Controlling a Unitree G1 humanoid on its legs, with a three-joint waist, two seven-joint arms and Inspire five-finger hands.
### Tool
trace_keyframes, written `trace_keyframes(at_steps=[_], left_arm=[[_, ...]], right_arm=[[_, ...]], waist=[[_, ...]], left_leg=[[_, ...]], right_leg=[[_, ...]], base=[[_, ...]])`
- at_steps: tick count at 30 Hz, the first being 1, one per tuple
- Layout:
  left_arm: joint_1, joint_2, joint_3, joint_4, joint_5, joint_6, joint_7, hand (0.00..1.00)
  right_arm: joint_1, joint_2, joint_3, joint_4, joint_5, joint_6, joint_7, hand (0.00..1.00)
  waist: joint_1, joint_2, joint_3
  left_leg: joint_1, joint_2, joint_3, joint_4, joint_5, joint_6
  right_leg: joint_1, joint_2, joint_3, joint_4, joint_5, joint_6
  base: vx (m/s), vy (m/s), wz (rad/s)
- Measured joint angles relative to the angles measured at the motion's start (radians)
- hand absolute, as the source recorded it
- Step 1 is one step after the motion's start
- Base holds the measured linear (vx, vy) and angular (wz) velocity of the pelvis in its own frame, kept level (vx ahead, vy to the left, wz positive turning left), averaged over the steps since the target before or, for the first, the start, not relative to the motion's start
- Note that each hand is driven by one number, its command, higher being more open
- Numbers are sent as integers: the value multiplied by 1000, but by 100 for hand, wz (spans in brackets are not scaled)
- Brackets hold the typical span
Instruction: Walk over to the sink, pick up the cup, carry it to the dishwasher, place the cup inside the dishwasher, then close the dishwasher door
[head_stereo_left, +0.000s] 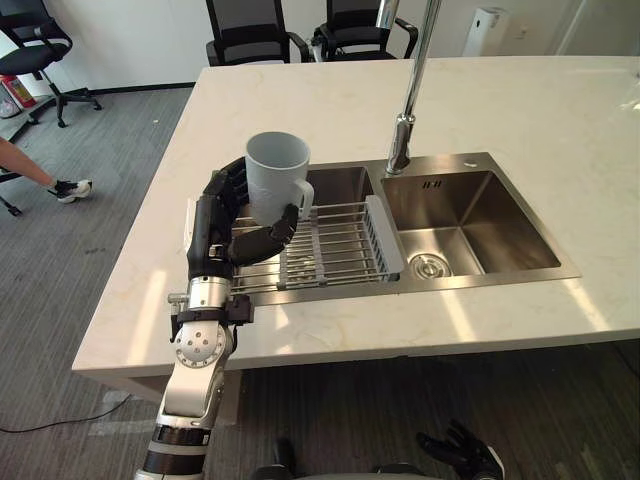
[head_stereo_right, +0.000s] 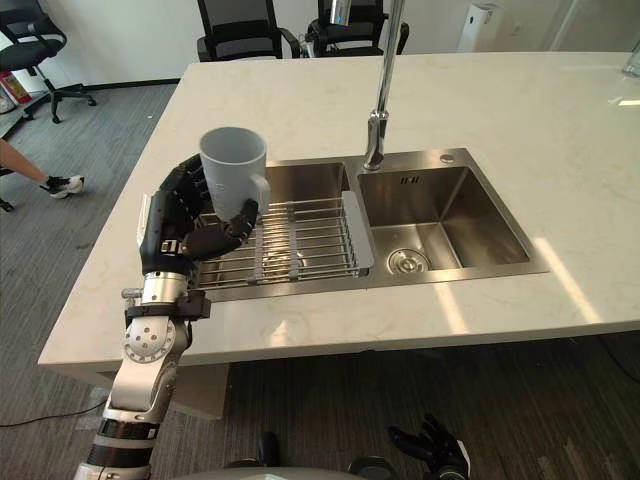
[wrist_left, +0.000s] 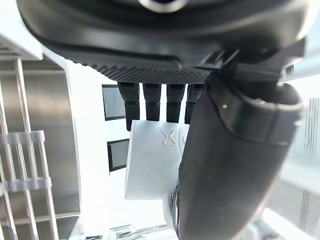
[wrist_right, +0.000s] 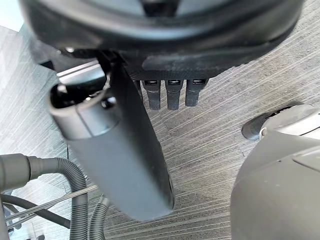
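Presently, left hand (head_stereo_left: 216, 226) fingers and thumb curl round the grey cup (head_stereo_left: 277, 178), held upright above the wire rack (head_stereo_left: 340, 242) in the sink (head_stereo_left: 472, 212); a shallow hold could let it tip or slip during carrying.

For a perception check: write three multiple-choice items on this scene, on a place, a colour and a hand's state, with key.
1. Where is the cup? A on the floor; B in the left hand, over the sink; C on a chair.
2. What colour is the cup? A red; B black; C pale grey.
3. How is the right hand? A open, holding nothing; B shut on the cup; C shut on a plate.
Key: B, fingers and thumb curl round it; C, its wall shows pale grey; A, its fingers hang relaxed, holding nothing.
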Motion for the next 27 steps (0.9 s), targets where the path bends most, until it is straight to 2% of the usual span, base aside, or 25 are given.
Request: trace_keyframes(at_steps=[5, 9, 12, 13, 15, 16, 17, 18, 20, 21, 22, 23, 24, 25, 27], left_arm=[[85, -42, -10, -30, -111, 0, -18, 30], [128, -65, -32, -90, -167, -1, -16, 30], [134, -72, -50, -168, -193, -1, -16, 30], [133, -73, -53, -198, -194, -7, -16, 30], [125, -82, -52, -222, -202, -21, -15, 30], [117, -87, -44, -221, -202, -27, -16, 30], [116, -104, -32, -219, -203, -31, -11, 30], [129, -121, -17, -220, -203, -38, -9, 30], [154, -127, 0, -222, -203, -54, -9, 30], [167, -134, 7, -222, -204, -58, -8, 30], [175, -146, 5, -222, -204, -57, -8, 30], [183, -159, 1, -227, -204, -58, -8, 30], [186, -165, 1, -236, -204, -58, -8, 30], [186, -175, -2, -242, -204, -59, -9, 30], [197, -181, -17, -242, -204, -45, -7, 30]], right_arm=[[-1, 13, 1, -1, 10, 0, -11, 90], [-11, 27, 6, -27, 11, 0, -24, 90], [-14, 42, 24, -109, 24, 8, -41, 90], [-16, 45, 31, -138, 32, 8, -48, 90], [-30, 44, 35, -164, 35, 7, -66, 90], [-42, 46, 35, -164, 37, 8, -69, 90], [-47, 46, 39, -165, 38, 8, -71, 90], [-39, 46, 39, -167, 39, 8, -70, 90], [-38, 46, 41, -167, 40, 7, -70, 90], [-38, 38, 42, -165, 40, 7, -70, 90], [-39, 32, 42, -165, 40, 7, -72, 90], [-43, 29, 42, -174, 40, 7, -76, 90], [-45, 30, 44, -187, 41, 6, -79, 90], [-60, 30, 45, -185, 41, 4, -79, 90], [-59, 30, 46, -179, 48, 5, -91, 90]], waist=[[3, -27, -16], [32, -34, -14], [34, -40, -10], [36, -40, -10], [46, -31, -7], [52, -20, 1], [54, -17, 4], [59, -19, 2], [72, -27, -4], [91, -35, -15], [103, -29, -18], [126, -4, -29], [135, -3, -29], [131, 4, -21], [105, 20, -9]], left_leg=[[6, 2, 21, 5, -1, 1], [-18, 22, 96, 31, -22, 1], [-106, 57, 129, 166, -85, 14], [-147, 78, 135, 235, -122, 21], [-173, 102, 147, 272, -135, 37], [-175, 113, 151, 272, -133, 41], [-171, 119, 152, 271, -126, 51], [-161, 115, 149, 271, -119, 58], [-173, 99, 139, 271, -113, 66], [-200, 88, 126, 268, -93, 56], [-220, 88, 117, 261, -78, 48], [-252, 92, 108, 245, -72, 44], [-275, 95, 100, 235, -42, 42], [-306, 106, 75, 240, 23, 26], [-312, 119, 30, 235, 56, 12]], right_leg=[[0, 0, 22, -5, 11, 8], [-36, 11, 95, -29, 57, 18], [-83, 15, 121, -32, 98, 40], [-101, 14, 96, -31, 114, 43], [-116, 21, 64, -28, 140, 55], [-139, 25, 34, 44, 104, 47], [-183, 23, -27, 282, 8, 43], [-174, 9, -53, 479, -64, 68], [-139, -3, -61, 535, -76, 72], [-122, -7, -64, 471, -102, 64], [-118, 0, -69, 423, -105, 64], [-108, 18, -71, 326, -117, 44], [-100, 25, -70, 270, -135, 13], [-91, 40, -75, 224, -165, -4], [-89, 68, -107, 242, -160, -17]], base=[[-2, -8, -13], [-40, 4, -54], [-96, 3, -42], [-169, 31, -36], [-156, 29, -27], [-171, 8, -4], [-175, -27, 25], [-154, -56, 33], [-129, -128, 31], [-122, -123, 23], [-135, -93, 7], [-140, -74, -4], [-183, -101, -7], [-215, -133, 10], [-216, -115, 43]])
